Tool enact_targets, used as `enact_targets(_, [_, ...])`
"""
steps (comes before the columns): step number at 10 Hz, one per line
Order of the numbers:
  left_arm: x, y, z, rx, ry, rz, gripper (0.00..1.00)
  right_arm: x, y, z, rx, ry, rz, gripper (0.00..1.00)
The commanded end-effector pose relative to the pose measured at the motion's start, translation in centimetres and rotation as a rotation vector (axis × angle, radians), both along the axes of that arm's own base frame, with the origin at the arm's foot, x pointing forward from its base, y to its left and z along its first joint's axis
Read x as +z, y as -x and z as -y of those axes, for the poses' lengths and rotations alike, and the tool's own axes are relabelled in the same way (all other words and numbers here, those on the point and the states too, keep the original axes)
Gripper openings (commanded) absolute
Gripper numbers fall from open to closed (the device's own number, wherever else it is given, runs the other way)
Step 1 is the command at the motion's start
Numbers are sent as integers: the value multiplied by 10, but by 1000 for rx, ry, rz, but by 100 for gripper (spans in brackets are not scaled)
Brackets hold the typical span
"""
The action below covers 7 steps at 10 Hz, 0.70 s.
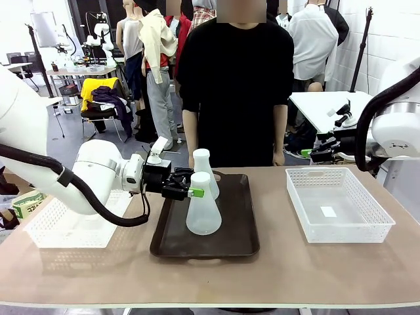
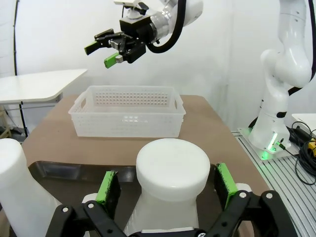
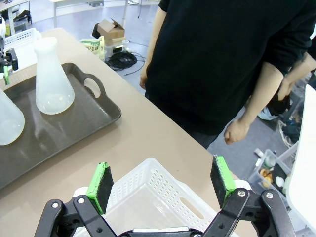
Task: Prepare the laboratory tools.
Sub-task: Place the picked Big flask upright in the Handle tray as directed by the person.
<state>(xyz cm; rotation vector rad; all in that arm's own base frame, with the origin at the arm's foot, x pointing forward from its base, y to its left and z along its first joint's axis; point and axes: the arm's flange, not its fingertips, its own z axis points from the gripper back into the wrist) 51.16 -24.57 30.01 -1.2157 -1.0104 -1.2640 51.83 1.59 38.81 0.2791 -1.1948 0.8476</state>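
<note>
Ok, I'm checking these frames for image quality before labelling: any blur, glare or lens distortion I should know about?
Front view: evenly lit and sharp, with soft reflections on the dark tray below the near flask. Left wrist view: the flask's top looms large and slightly soft between the left gripper fingers. Right wrist view: wide-angle tilt, the table edge runs diagonally, and the far flask stays sharp.

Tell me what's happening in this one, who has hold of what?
The left pincer is at the neck of the near flask on the dark tray, its green pads open on either side of the neck and not yet closed on it. The far flask stands untouched behind. The right pincer hovers open above the white basket. A person stands across the table, arms down, holding nothing.
</note>
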Motion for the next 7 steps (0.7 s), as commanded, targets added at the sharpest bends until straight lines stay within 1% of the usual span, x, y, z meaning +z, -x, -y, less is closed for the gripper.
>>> enact_targets(1, [1, 0, 0, -1, 2, 19, 100, 2, 0, 0, 2, -1, -12, 100])
enact_targets(7, [1, 0, 0, -1, 2, 19, 100, 2, 0, 0, 2, -1, -12, 100])
